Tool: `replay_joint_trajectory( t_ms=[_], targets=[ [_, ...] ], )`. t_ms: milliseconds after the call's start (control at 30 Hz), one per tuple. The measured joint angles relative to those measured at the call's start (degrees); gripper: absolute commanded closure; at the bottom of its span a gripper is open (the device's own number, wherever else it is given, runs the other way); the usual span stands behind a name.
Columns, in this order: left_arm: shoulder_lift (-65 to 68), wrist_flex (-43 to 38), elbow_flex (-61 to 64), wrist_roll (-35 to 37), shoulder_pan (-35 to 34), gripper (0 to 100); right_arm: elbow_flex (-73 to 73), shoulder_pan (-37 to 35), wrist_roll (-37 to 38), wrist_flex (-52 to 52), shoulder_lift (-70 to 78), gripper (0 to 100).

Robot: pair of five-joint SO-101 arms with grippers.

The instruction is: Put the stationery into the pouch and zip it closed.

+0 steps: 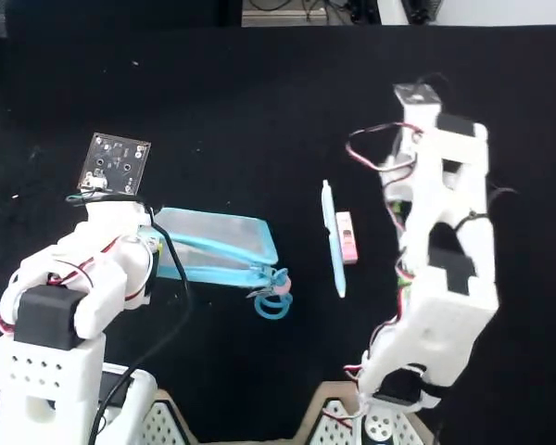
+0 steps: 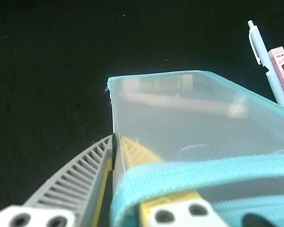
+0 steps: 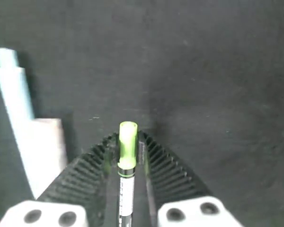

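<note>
My left claw is clamped on the rim of the pouch, one finger inside its unzipped mouth. My right claw pinches a green-capped marker, out at the pouch's 3 o'clock. The blue pen and pink eraser lie between. Packing looks partly done to me, and zipping is still to do.

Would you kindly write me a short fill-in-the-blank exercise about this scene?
1. The right hand is shut on a marker with a ____ cap.
2. The left hand is shut on the pouch, which lies on a ____ table.
3. The pen lies beside a ____ eraser.
Missing words: green; black; pink.
</note>
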Motion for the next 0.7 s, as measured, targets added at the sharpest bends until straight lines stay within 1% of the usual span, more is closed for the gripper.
replay_joint_trajectory(
  t_ms=[67, 167, 233, 400, 500, 600, 633, 700],
  targets=[
    [0.0, 0.0, 0.0, 0.0, 0.0, 97, -1.9, 1.2, 0.8, 0.7, 3.7, 95.3],
    [0.0, 0.0, 0.0, 0.0, 0.0, 97, -5.7, 1.8, 1.1, 4.3, 8.3, 88.0],
    [0.0, 0.0, 0.0, 0.0, 0.0, 97, -9.6, 1.8, 1.2, 8.4, 11.2, 86.3],
    [0.0, 0.0, 0.0, 0.0, 0.0, 97, -19.4, 1.7, 1.2, 15.1, 17.1, 89.6],
    [0.0, 0.0, 0.1, 0.0, 0.0, 97, -23.8, 1.8, 1.2, 17.0, 20.9, 90.4],
    [0.0, 0.0, 0.1, 0.0, 0.0, 97, -27.1, 2.0, 1.2, 17.7, 23.8, 99.5],
    [0.0, 0.0, 0.1, 0.0, 0.0, 97, -28.0, 2.1, 1.2, 17.8, 24.4, 97.9],
    [0.0, 0.0, 0.1, 0.0, 0.0, 97, -29.2, 2.5, 1.2, 18.0, 25.0, 98.7]
  ],
)
